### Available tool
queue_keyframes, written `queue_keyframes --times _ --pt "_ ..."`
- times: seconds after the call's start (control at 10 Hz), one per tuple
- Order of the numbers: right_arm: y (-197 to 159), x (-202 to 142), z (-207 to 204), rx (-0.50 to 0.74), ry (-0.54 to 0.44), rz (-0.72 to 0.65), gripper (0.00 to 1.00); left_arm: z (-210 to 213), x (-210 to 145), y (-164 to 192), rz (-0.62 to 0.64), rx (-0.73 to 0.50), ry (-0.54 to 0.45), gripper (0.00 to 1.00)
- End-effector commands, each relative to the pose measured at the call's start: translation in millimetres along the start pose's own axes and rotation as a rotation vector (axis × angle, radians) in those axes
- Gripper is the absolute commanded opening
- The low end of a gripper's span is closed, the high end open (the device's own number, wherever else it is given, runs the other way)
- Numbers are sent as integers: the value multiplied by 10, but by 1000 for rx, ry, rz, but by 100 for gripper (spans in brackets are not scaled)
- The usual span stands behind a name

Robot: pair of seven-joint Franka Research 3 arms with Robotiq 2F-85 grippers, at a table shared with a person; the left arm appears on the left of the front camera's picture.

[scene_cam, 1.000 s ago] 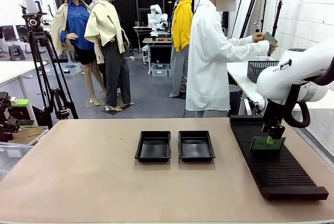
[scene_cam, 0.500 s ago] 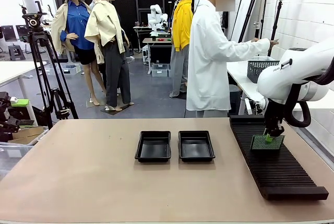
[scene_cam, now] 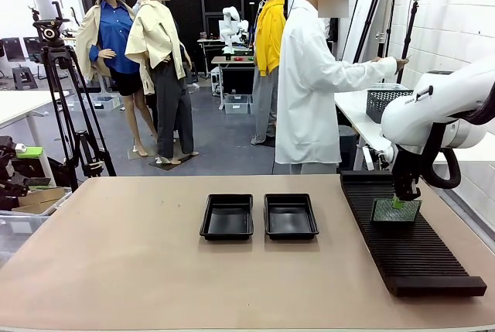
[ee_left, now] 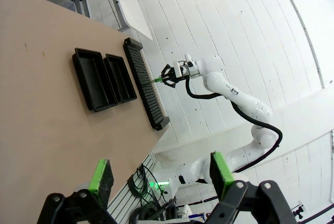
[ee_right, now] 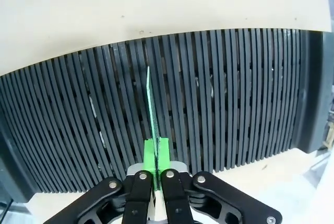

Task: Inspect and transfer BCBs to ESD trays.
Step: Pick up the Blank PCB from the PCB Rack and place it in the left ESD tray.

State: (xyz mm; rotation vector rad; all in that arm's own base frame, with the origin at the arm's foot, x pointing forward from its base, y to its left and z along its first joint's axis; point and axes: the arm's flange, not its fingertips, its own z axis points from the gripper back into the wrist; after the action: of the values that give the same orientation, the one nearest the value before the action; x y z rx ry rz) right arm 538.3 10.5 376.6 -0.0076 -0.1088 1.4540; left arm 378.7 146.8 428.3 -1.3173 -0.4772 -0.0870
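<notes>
Pick step: right gripper (scene_cam: 402, 202) jaws clamped on the top edge of a BCB (scene_cam: 395, 212) standing upright in the slotted rack (scene_cam: 410, 258), right side of the worktop (scene_cam: 116, 270). Left gripper (ee_left: 160, 171) jaws wide, empty. Next, I'd judge: straight lift clear of the slots, then left to the ESD trays (scene_cam: 227, 231).

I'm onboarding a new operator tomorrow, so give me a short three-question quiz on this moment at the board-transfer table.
1. True or false: the right gripper is shut on a BCB that stands on edge in the black rack.
2. How many of the ESD trays hold a board? A) none B) one C) both
3. Fill in: the jaws of the left gripper stand ____.

Key: 1 true; 2 A; 3 open.
</notes>
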Motion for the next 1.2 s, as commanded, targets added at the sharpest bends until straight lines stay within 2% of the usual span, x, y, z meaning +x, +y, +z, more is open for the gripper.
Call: queue_keyframes --times 0.0,0.8,1.1 --pt "-91 16 -13 23 6 -6 0 13 1 -21 10 1 -8 98" --pt "-152 -11 22 33 0 -11 0 13 1 -21 10 1 -8 98" --pt "-86 -75 363 39 -24 -20 0 13 1 -21 10 1 -8 98"
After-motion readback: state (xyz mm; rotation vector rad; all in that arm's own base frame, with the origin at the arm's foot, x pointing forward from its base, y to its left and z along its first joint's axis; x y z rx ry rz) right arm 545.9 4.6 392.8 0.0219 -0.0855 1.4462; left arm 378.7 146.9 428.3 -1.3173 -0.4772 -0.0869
